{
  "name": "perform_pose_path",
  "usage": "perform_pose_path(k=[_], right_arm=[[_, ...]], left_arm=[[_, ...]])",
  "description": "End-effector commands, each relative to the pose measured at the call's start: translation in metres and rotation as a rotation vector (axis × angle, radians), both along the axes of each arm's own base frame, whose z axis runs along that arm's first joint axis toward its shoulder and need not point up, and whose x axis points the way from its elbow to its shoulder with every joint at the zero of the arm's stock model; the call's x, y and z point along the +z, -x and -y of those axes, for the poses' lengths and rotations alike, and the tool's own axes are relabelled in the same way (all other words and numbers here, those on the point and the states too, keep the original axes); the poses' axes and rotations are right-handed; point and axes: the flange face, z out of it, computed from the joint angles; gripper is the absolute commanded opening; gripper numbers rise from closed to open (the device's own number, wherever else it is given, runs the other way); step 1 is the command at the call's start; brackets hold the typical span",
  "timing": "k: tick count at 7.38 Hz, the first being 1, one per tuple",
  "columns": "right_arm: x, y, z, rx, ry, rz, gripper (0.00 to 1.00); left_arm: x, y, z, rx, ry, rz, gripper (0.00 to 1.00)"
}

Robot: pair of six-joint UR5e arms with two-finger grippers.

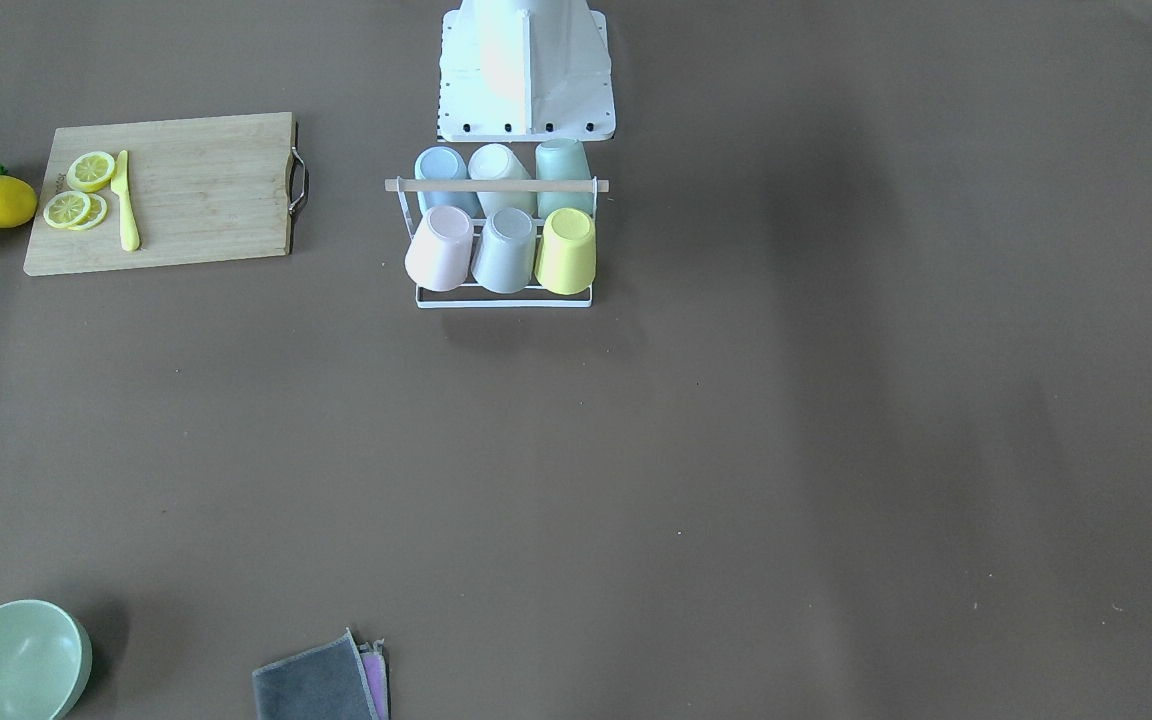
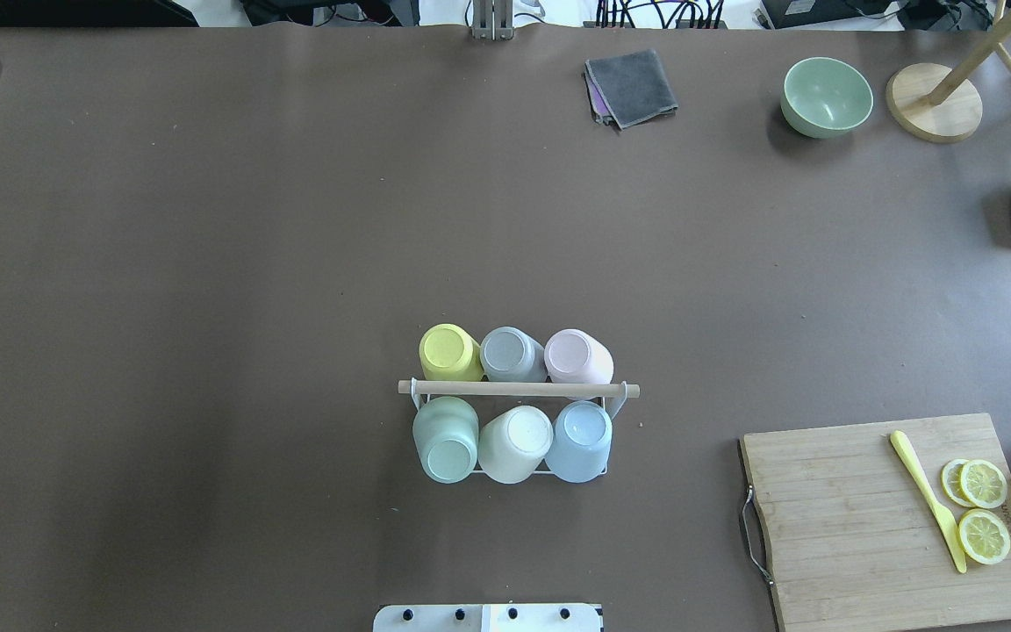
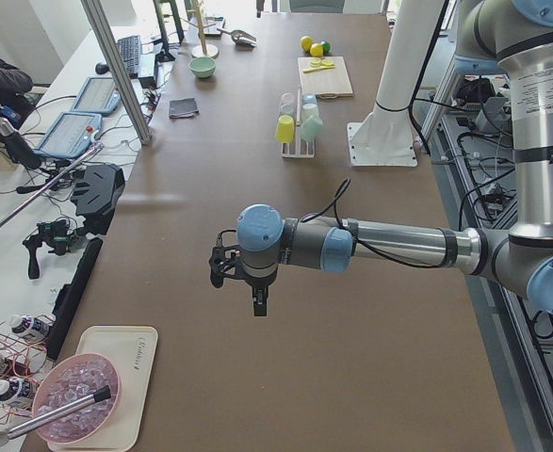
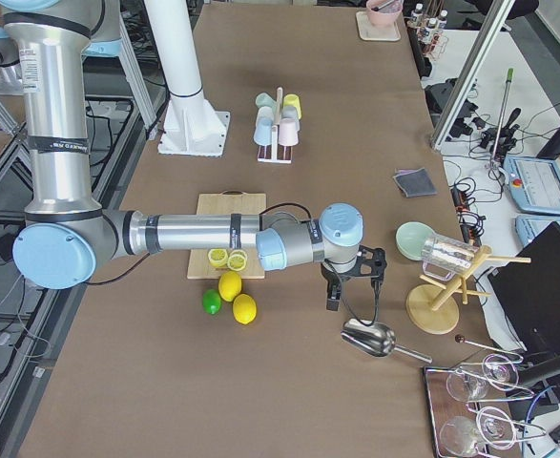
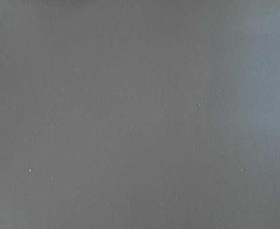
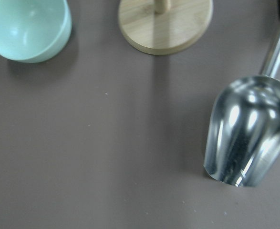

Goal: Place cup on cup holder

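Sitting mid-frame in the overhead view, the cup holder (image 2: 519, 389) is carrying six upturned cups, three on each side of its wooden rod. The yellow cup (image 2: 448, 351), grey cup (image 2: 512, 353) and pink cup (image 2: 577, 355) are leaning on the upper side. The mint cup (image 2: 446, 437), white cup (image 2: 516, 441) and blue cup (image 2: 579, 428) are on the lower side. Every slot is looking filled and no loose cup is showing on the bench (image 2: 207, 263) around it. So the task is reading as done, w/ nothing obvious left to place.

Both arms are hanging well apart from the rack. The left fingers (image 3: 259, 303) are pointing down over bare bench, centre of the left-side view. They're showing in that view only, so I can't tell if they're open or closed. The left wrist cam is giving only plain brown surface.

The right fingers (image 4: 333, 301) are hovering near the metal scoop (image 6: 247, 129), lower right of the right wrist view. The green bowl (image 6: 30, 28) is sitting upper left there and a wooden stand base (image 6: 166, 21) at top. Again only the side view is showing them, so their state can't be told.

What's prob. a glass mug (image 4: 446, 256) is hanging on that stand, though the res. is poor. The cutting board (image 2: 848, 527) w/ lemon slices is lying lower right overhead, well apart from the rack.
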Motion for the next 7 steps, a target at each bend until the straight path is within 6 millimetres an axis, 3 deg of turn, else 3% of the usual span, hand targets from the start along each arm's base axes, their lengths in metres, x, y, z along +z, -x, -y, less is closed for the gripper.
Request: perform_pose_path(k=[1,3,7], right_arm=[[0.047,-0.05,-0.052,-0.033,0.063,-0.058,1.0],[0.057,-0.093,-0.076,0.06,0.088,-0.047,1.0],[0.064,-0.091,-0.086,-0.02,0.031,-0.058,1.0]], left_arm=[[0.001,0.0,-0.001,0.0,0.004,0.001,0.99],[0.002,0.0,-0.001,0.0,0.004,0.001,0.99],[0.007,0.006,-0.002,-0.011,0.004,0.057,0.99]])
